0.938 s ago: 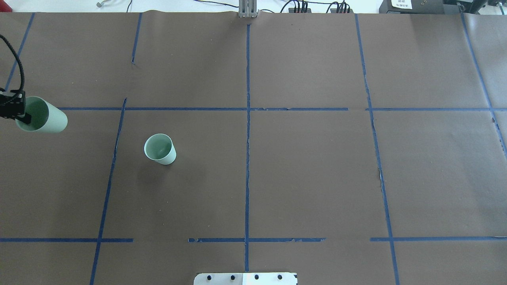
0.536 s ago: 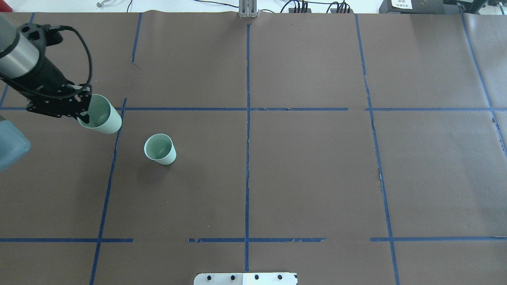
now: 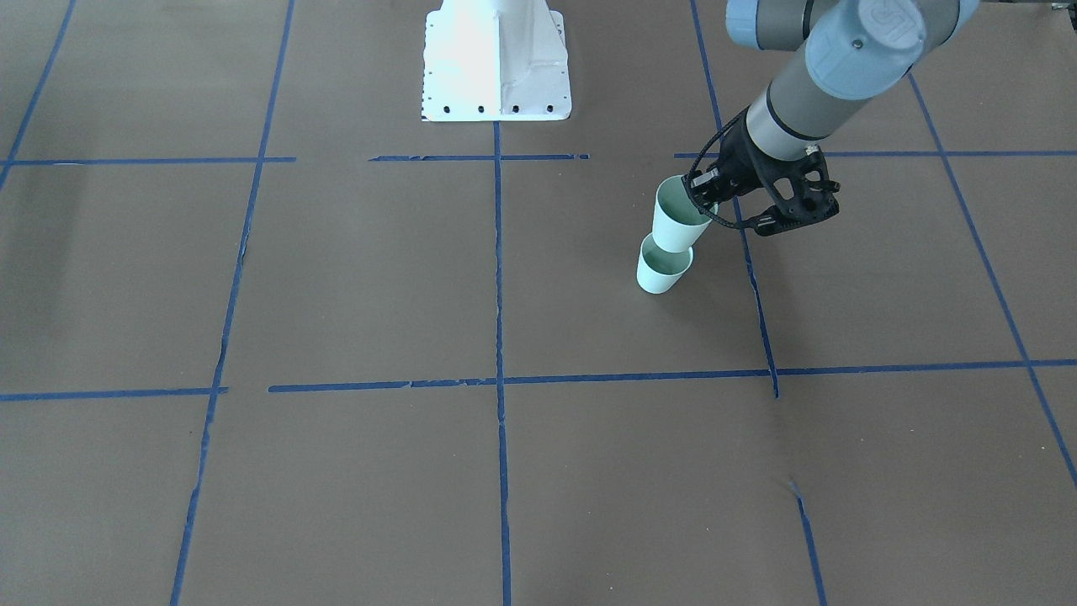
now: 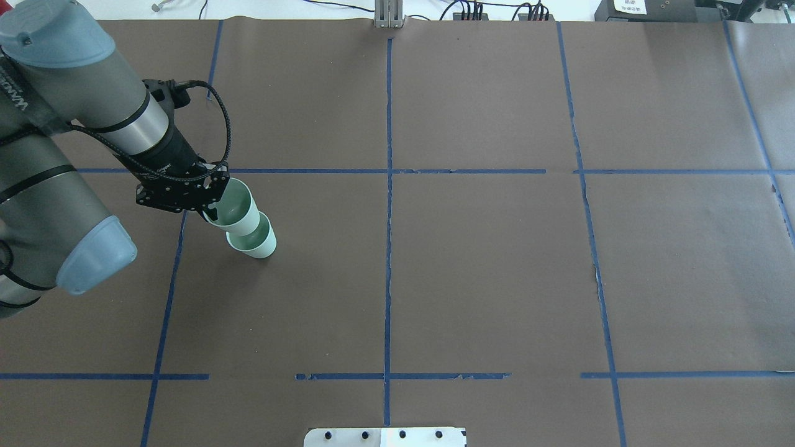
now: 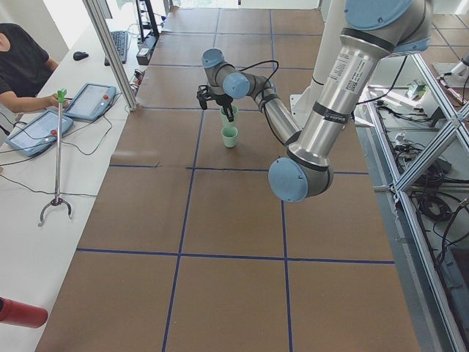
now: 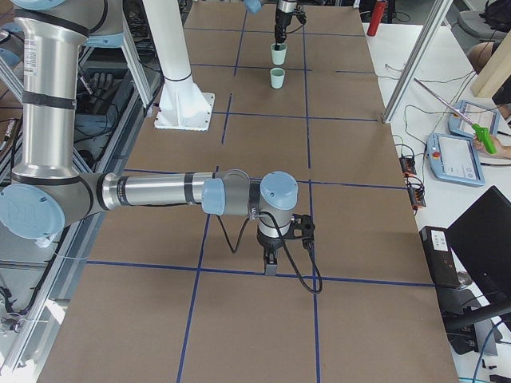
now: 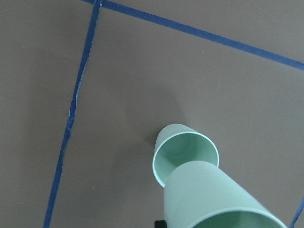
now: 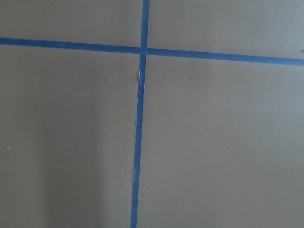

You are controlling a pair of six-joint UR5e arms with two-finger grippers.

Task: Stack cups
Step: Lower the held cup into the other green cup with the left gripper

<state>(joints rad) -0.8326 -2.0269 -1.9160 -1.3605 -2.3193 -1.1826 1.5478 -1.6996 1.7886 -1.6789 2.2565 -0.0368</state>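
Two pale mint-green cups are in view. One cup stands upright on the brown table left of centre; it also shows in the front view and the left wrist view. My left gripper is shut on the rim of the other cup, one finger inside it. It holds that cup slightly tilted, just above the standing cup's mouth, with a gap between them in the right side view. My right gripper hangs over bare table far off; I cannot tell whether it is open or shut.
Blue tape lines divide the brown paper into squares. The robot's white base plate sits at the near table edge. A side table with tablets and an operator stands beyond the far edge.
My left arm has swung in from the table's left edge, carrying its cup rightward to just over the standing cup. The standing cup has not moved.
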